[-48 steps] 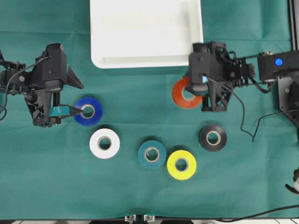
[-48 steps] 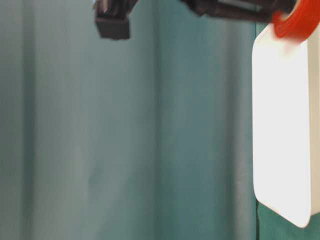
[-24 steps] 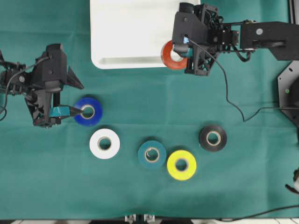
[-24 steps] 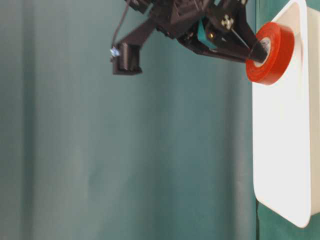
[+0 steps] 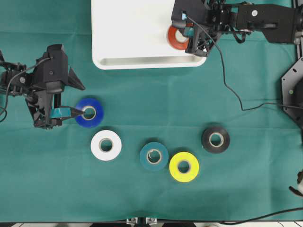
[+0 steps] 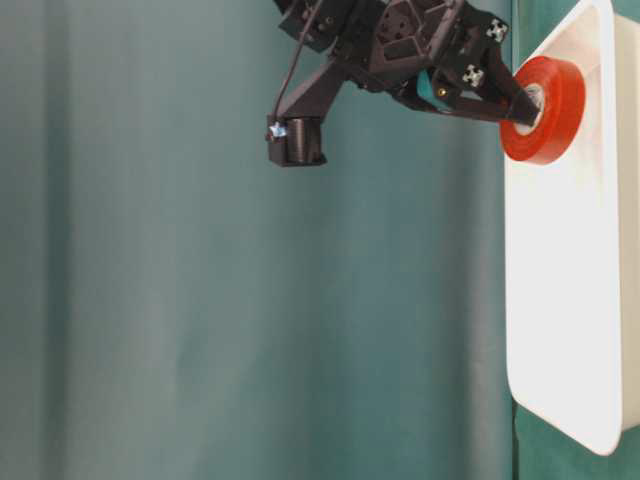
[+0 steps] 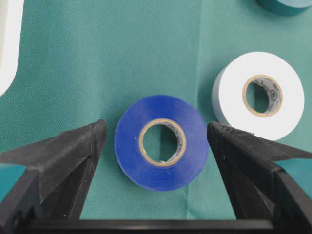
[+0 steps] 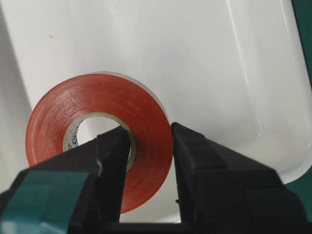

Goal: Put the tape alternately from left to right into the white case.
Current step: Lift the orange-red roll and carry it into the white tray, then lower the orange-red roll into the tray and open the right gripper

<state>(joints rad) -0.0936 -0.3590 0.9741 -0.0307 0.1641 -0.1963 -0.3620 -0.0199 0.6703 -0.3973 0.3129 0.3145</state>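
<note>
Overhead view: the right claw (image 5: 186, 39) is over the right end of the white case (image 5: 137, 33), pinching the red-orange roll (image 5: 177, 38) through one side of its ring, one finger in the core and one outside. The left claw (image 5: 81, 112) hovers above the green counter (image 5: 142, 198) at the blue roll (image 5: 89, 112), its fingers spread; one finger tip shows at the roll's core. Below the blue roll lies the white roll (image 5: 106, 145), then the teal roll (image 5: 154, 156) and the yellow roll (image 5: 184, 166) touching each other, with the black roll (image 5: 216, 139) apart to the right.

Table-level view: the right claw (image 6: 520, 108) holds the red-orange roll (image 6: 545, 108) tilted on edge above the white case (image 6: 560, 300), near its far end; whether the roll touches the case cannot be told.

Left wrist view: the blue roll (image 7: 161, 142) lies flat on the cloth between the two spread black fingers (image 7: 68, 156), touching neither. The white roll (image 7: 259, 95) lies just beside it, and an edge of the teal roll (image 7: 282, 5) shows at the top.

Right wrist view: two black fingers (image 8: 114, 151) are pressed on the wall of the red-orange roll (image 8: 73, 112), with the white case (image 8: 195, 58) floor behind it.
</note>
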